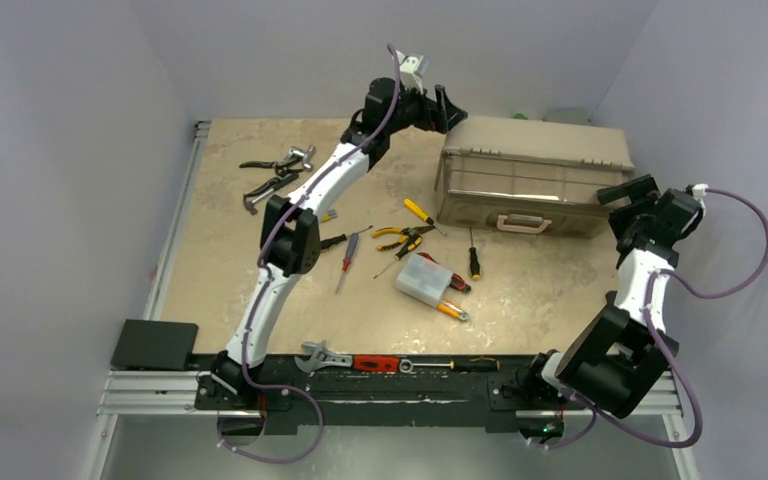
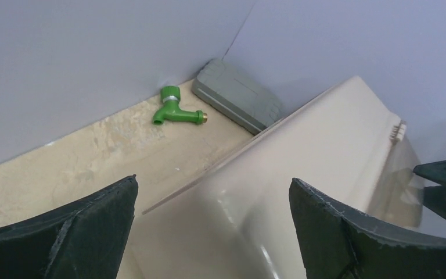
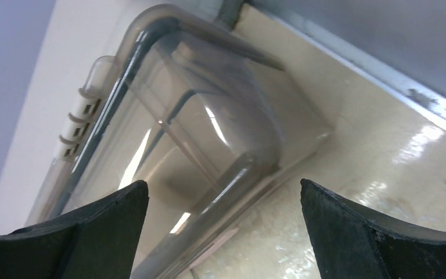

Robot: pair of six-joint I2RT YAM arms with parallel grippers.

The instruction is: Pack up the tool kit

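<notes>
Sensibly, the spread left gripper [image 2: 212,186], large beige plastic toolbox [image 2: 325,145] just beneath it, and the spread right gripper [image 3: 223,189], smoky translucent lid [image 3: 209,128] just ahead, should close evenly together.

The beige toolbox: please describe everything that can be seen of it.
The toolbox is a large, long box of smooth, glossy beige plastic with rounded edges. Its smoky translucent lid, seemingly shut, faces the arms and carries a pinkish handle. It lies at the far right of the table. The open left end effector straddles its far left corner, and the open right end effector straddles its right end. Whether either touches it cannot be told.
</notes>
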